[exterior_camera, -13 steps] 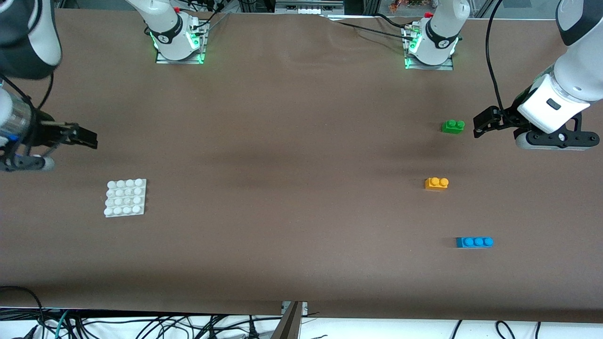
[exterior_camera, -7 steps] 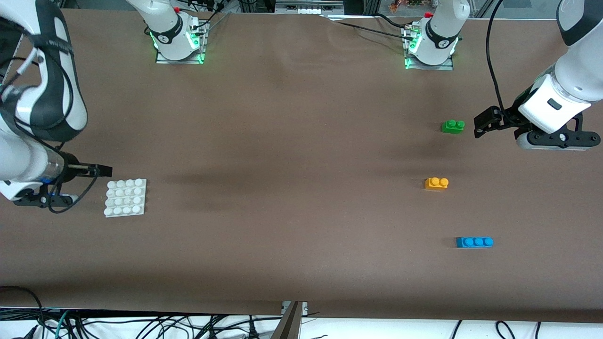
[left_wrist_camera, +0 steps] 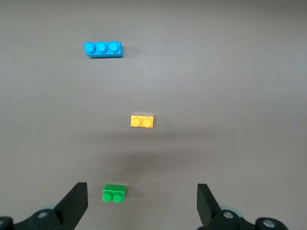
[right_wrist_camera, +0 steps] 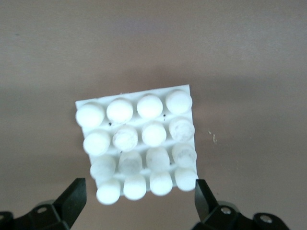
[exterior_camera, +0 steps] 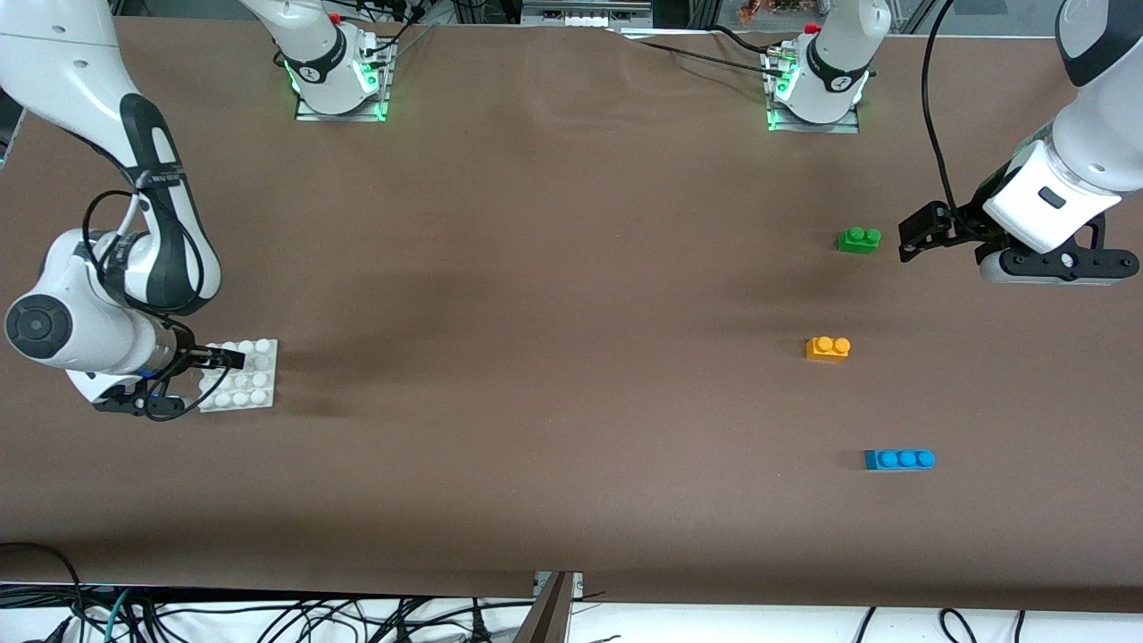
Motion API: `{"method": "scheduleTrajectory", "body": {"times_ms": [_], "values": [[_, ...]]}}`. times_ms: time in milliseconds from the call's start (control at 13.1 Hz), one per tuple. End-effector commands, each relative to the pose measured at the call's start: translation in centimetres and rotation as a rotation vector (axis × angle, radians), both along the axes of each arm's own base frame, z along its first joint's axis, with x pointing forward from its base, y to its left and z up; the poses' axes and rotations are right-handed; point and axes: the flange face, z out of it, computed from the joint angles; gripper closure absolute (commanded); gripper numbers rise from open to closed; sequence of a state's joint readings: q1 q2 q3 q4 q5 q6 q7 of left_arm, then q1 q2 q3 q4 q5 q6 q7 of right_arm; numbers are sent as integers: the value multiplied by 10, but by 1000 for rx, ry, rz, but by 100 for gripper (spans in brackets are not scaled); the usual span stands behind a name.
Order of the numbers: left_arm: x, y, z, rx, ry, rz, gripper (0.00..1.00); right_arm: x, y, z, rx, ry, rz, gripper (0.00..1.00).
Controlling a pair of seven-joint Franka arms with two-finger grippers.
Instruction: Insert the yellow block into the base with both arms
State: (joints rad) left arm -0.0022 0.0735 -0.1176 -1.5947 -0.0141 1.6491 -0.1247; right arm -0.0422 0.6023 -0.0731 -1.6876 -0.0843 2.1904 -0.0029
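Observation:
The yellow block (exterior_camera: 828, 347) lies on the brown table toward the left arm's end, between a green brick and a blue one; it also shows in the left wrist view (left_wrist_camera: 142, 121). The white studded base (exterior_camera: 250, 382) lies toward the right arm's end. My right gripper (exterior_camera: 229, 359) hangs open, low over the base's edge, and the base (right_wrist_camera: 136, 143) lies just ahead of its spread fingers (right_wrist_camera: 72, 200). My left gripper (exterior_camera: 918, 236) is open and empty over bare table beside the green brick, well apart from the yellow block.
The green two-stud brick (exterior_camera: 859, 239) lies farther from the front camera than the yellow block, close to the left gripper. The blue three-stud brick (exterior_camera: 899, 459) lies nearer to the camera. Both arm bases (exterior_camera: 339, 80) stand along the table's back edge.
The right arm has swung in from the table's end and come down, bringing its open gripper to the base's edge. The left arm has held still. No brick has moved.

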Motion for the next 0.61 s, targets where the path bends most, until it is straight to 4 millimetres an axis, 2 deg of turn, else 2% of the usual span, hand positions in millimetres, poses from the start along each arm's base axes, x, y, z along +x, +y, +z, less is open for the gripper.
{"method": "scheduleTrajectory", "body": {"times_ms": [0, 229, 534], "values": [[2, 3, 6, 25, 1, -30, 0, 0, -9, -18, -14, -27, 5, 0], [2, 3, 6, 25, 1, -27, 0, -3, -12, -33, -17, -37, 5, 0], [2, 3, 6, 25, 1, -30, 0, -5, -16, -37, -13, -24, 47, 0]]}}
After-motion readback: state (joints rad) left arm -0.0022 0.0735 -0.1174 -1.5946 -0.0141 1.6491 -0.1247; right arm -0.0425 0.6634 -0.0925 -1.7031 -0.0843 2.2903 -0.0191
